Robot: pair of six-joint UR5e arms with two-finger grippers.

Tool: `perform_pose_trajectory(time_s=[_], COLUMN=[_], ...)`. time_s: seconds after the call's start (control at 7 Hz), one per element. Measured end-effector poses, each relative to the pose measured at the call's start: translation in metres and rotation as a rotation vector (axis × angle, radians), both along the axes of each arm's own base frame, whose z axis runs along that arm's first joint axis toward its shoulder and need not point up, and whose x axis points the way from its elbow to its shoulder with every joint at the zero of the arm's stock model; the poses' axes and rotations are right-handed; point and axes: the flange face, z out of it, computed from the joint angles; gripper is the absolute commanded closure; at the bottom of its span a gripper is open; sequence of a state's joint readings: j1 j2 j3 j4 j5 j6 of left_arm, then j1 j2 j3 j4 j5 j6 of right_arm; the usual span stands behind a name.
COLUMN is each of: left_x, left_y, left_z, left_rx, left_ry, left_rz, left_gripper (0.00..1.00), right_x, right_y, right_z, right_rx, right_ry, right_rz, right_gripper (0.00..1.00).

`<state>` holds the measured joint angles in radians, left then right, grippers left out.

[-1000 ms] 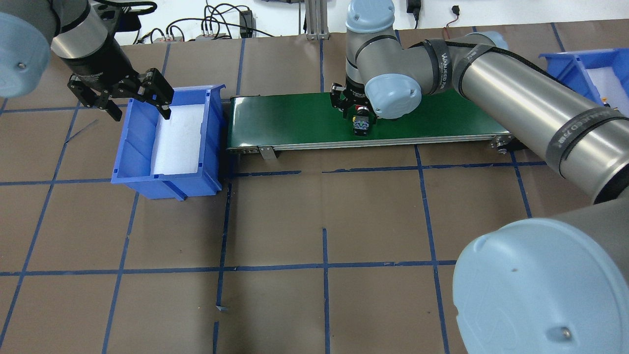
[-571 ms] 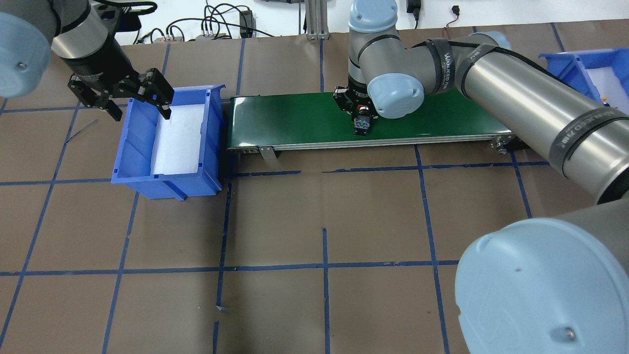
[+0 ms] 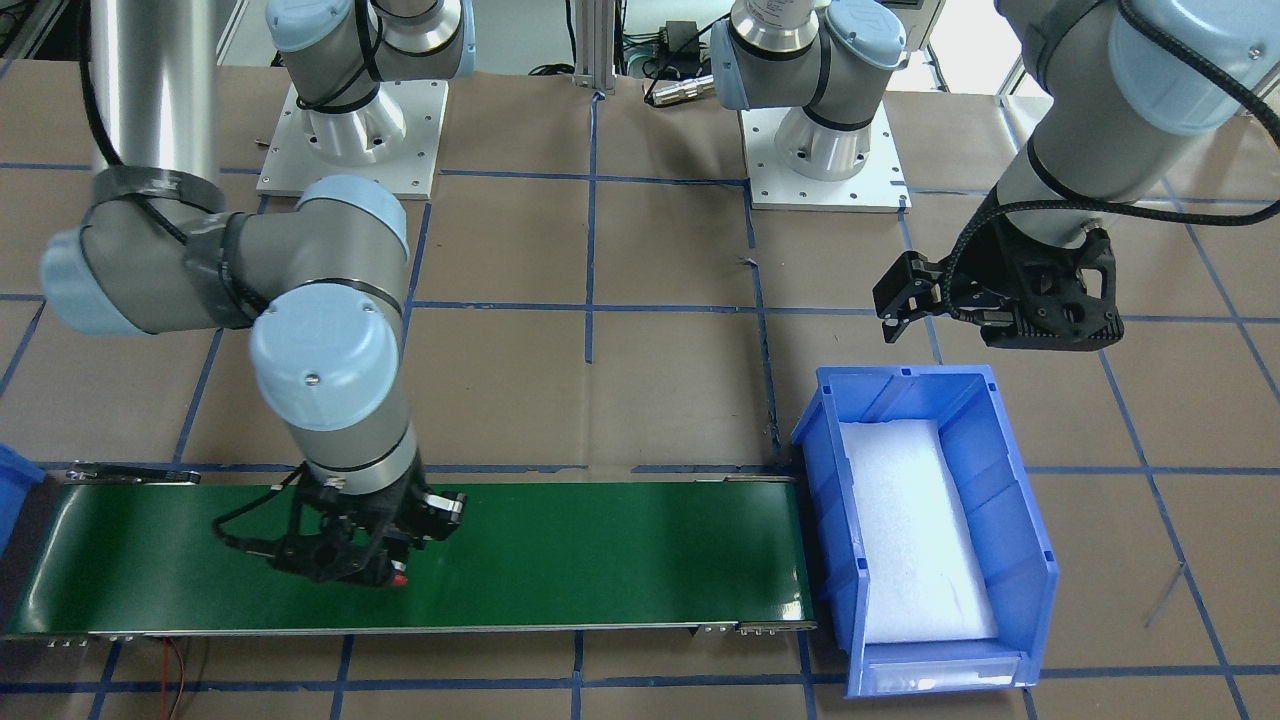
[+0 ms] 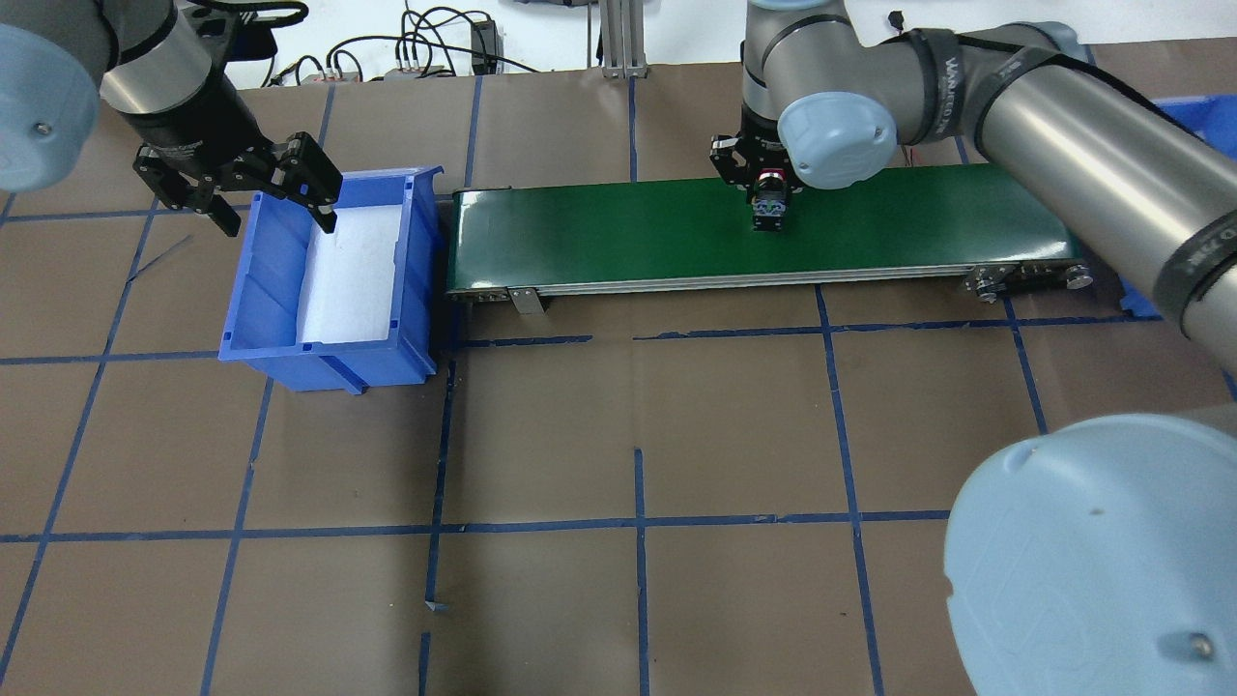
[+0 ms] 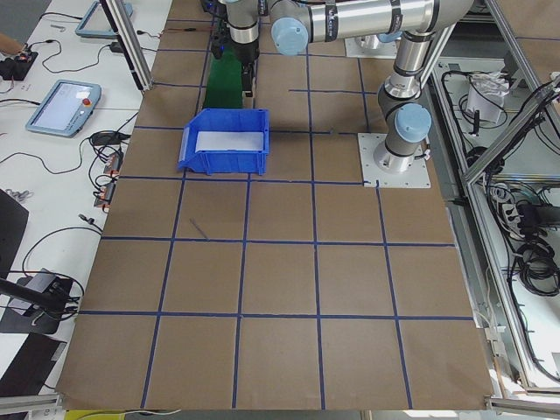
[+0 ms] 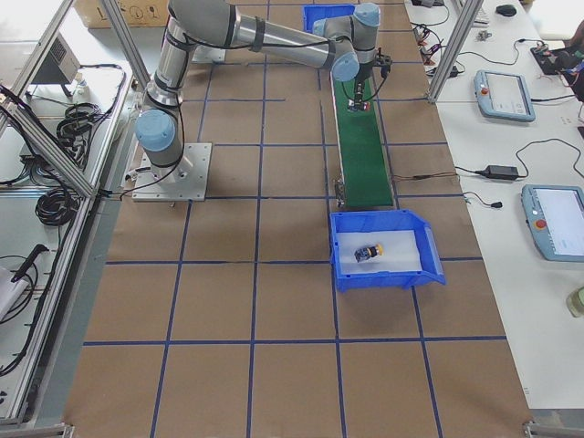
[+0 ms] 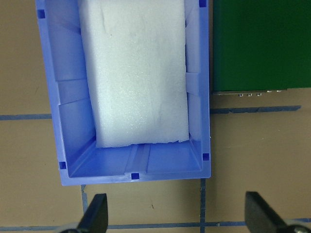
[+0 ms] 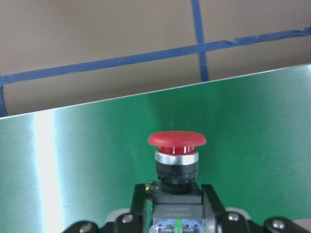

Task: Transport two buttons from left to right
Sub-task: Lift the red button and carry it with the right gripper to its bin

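Observation:
My right gripper is shut on the red button by its black-and-grey body and holds it just above the green conveyor belt, about mid-belt. The cap points outward in the right wrist view. In the front-facing view only a bit of the red cap shows under the gripper. The yellow button lies on the white foam in the right blue bin. My left gripper is open and empty, high over the left blue bin, whose foam is bare.
The belt runs between the two bins. The right bin's edge shows past the belt's right end. Brown table paper with a blue tape grid lies all around. Cables run along the table's far edge.
My right gripper has carried the red button to the right along the belt and a little farther from the robot. The left arm has not moved.

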<state>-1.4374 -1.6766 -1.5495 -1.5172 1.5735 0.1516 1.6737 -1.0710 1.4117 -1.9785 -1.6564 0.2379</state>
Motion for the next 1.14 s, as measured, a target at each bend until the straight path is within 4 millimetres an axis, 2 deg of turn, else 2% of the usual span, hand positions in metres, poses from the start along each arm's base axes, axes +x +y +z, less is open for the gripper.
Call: perform_pose_trajectory(time_s=[0.29, 0.57, 0.86, 1.14], left_x=[0.0, 0.0, 0.001, 0.001], left_y=[0.0, 0.0, 0.0, 0.001], left_z=[0.0, 0.0, 0.001, 0.0], left_rx=[0.0, -0.001, -0.002, 0.002], left_ry=[0.001, 0.001, 0.001, 0.0], left_rz=[0.001, 0.0, 0.001, 0.001], left_gripper=[0.0, 0.0, 0.0, 0.0], right_x=[-0.092, -0.18, -0.276, -0.379], right_y=[-0.016, -0.017, -0.01, 0.01], right_z=[0.032, 0.054, 0.066, 0.07], right_rx=[0.052, 0.122, 0.169, 0.18], right_ry=[-0.004, -0.02, -0.04, -0.044], right_rz=[0.07, 0.119, 0.163, 0.217], right_gripper=[0.86, 0.87, 0.87, 0.87])
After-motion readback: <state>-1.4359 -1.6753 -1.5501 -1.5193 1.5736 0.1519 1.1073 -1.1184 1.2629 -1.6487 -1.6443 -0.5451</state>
